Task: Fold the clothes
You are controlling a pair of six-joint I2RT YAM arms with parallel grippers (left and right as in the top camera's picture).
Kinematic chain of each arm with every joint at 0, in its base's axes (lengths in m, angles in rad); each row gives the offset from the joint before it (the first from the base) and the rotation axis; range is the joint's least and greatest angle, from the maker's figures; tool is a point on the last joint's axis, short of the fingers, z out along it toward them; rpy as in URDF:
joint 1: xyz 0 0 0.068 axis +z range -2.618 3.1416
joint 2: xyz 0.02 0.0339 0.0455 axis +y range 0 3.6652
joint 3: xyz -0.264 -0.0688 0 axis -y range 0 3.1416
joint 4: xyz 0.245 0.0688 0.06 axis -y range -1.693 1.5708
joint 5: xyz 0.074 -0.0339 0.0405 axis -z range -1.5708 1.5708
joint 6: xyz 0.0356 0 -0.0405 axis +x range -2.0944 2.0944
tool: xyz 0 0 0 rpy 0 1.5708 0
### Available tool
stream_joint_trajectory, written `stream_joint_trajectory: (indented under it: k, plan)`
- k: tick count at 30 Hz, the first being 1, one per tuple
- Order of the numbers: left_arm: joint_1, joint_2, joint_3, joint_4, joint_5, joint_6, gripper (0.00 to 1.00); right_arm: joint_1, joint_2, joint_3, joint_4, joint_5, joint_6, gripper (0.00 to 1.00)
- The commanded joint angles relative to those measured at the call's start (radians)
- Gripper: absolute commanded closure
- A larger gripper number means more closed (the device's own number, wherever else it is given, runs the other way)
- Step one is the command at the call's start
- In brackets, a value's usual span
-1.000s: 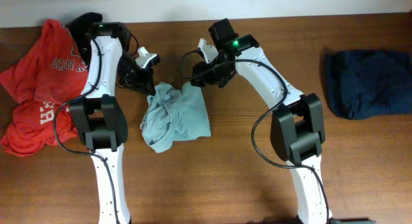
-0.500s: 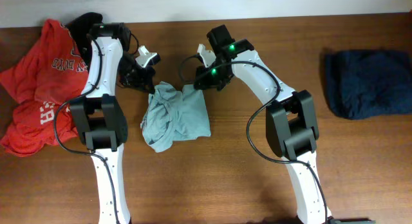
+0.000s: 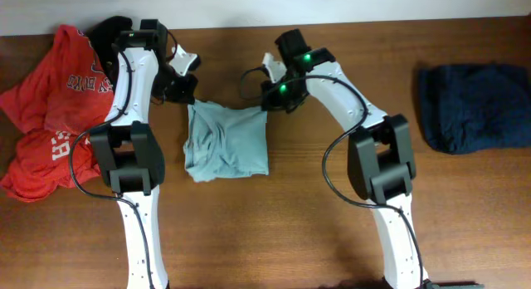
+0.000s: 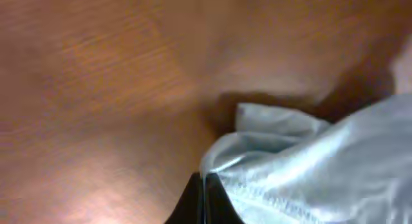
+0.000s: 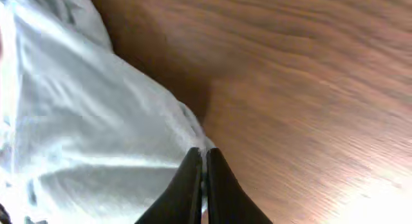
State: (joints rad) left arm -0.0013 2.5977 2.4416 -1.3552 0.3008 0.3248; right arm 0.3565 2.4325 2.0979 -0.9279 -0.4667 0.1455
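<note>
Currently pinching the far corners of the pale grey-blue T-shirt (image 3: 226, 144) with left gripper (image 4: 205, 184) and right gripper (image 5: 203, 157) closed on thin hems; risks slipping free under uneven tugs.

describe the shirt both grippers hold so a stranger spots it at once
On the wooden table, look between the two white arms. The pale grey-blue T-shirt lies there, far corners pinched by the left gripper and right gripper. It is the only pale garment; the red heap and navy bundle sit at the table's ends.
</note>
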Motion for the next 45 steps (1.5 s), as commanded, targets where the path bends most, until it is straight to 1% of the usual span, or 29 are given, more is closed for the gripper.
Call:
stream_joint_trajectory:
  k: [1,3,4,5,6,7,8,10,11,12,13,15,17,21,23,25,31,34,37,38,41,42,45]
  plan:
    - [0.004,0.006,-0.005,0.04,-0.036,-0.03,0.99,-0.034,0.009,0.011,-0.014,0.031,-0.03,0.96]
    - [0.004,0.006,-0.005,0.053,-0.036,-0.029,0.99,-0.035,0.009,0.011,-0.019,0.031,-0.04,0.95]
    - [0.004,0.006,-0.005,0.056,-0.036,-0.029,0.99,-0.035,0.009,0.011,-0.022,0.03,-0.042,0.9]
    - [0.004,0.006,-0.005,0.059,-0.036,-0.029,0.96,-0.034,0.009,0.011,-0.026,0.03,-0.042,0.75]
    - [0.004,0.006,-0.005,0.061,-0.036,-0.029,0.92,-0.034,0.009,0.011,-0.029,0.03,-0.042,0.55]
    - [0.004,0.006,-0.005,0.061,-0.036,-0.029,0.89,-0.034,0.009,0.011,-0.032,0.03,-0.042,0.41]
    - [0.004,0.005,-0.004,0.061,-0.037,-0.029,0.83,-0.034,0.009,0.013,-0.038,0.029,-0.042,0.33]
    - [0.006,0.005,-0.003,0.053,-0.037,-0.029,0.76,-0.038,0.008,0.029,-0.068,0.03,-0.041,0.25]
    - [0.009,0.003,0.001,0.041,-0.037,-0.029,0.71,-0.042,0.006,0.043,-0.092,0.03,-0.041,0.22]
    - [0.012,0.002,0.008,0.026,-0.036,-0.03,0.67,-0.045,0.001,0.056,-0.111,0.03,-0.037,0.13]
    - [0.018,-0.001,0.017,0.006,-0.036,-0.032,0.62,-0.051,-0.006,0.074,-0.135,0.033,-0.033,0.01]
    - [0.03,-0.008,0.044,-0.039,-0.035,-0.042,0.53,-0.061,-0.027,0.104,-0.176,0.034,-0.032,0.01]
    - [0.043,-0.018,0.079,-0.097,-0.035,-0.041,0.5,-0.068,-0.06,0.126,-0.209,0.043,-0.016,0.01]
    - [0.062,-0.061,0.152,-0.227,-0.033,-0.048,0.49,-0.069,-0.155,0.148,-0.324,0.11,-0.006,0.02]
    - [0.068,-0.097,0.164,-0.266,-0.033,-0.049,0.49,-0.069,-0.195,0.148,-0.388,0.113,-0.007,0.01]
    - [0.075,-0.148,0.164,-0.285,-0.035,-0.055,0.48,-0.069,-0.231,0.148,-0.447,0.115,-0.011,0.01]
    - [0.071,-0.266,0.164,-0.333,-0.036,-0.126,0.48,-0.053,-0.296,0.148,-0.582,0.146,-0.011,0.01]
    - [0.046,-0.28,0.149,-0.333,-0.036,-0.162,0.48,-0.021,-0.296,0.123,-0.598,0.146,-0.01,0.01]
    - [0.003,-0.28,0.094,-0.333,-0.046,-0.164,0.49,0.021,-0.296,0.064,-0.577,0.148,-0.006,0.0]
    - [-0.021,-0.28,0.05,-0.333,-0.079,-0.164,0.49,0.035,-0.296,0.031,-0.564,0.156,0.009,0.01]
    - [-0.064,-0.282,-0.077,-0.333,-0.15,-0.183,0.55,0.043,-0.296,-0.042,-0.531,0.172,0.032,0.01]
    - [-0.073,-0.286,-0.124,-0.333,-0.149,-0.184,0.59,0.043,-0.296,-0.068,-0.521,0.172,0.04,0.02]
    - [-0.086,-0.315,-0.268,-0.321,-0.15,-0.201,0.65,0.043,-0.296,-0.136,-0.491,0.164,0.047,0.02]
